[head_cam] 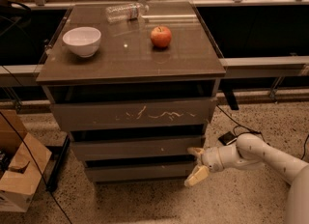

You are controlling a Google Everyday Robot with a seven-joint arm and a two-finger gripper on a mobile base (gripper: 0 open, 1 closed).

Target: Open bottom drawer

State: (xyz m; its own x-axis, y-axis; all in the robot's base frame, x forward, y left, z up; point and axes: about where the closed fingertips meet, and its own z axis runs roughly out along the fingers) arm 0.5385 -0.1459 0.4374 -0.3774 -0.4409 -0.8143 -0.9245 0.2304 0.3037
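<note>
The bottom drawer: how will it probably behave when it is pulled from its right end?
The bottom drawer has a flat, handleless front, so a grip would likely slip unless hooked on an edge. It is wide, and the gripper sits open at its right end, so pulling there may skew it.

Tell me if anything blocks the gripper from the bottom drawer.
Nothing visible does. The gripper, jaws open, sits at the right end of the bottom drawer, with no object between them.
</note>
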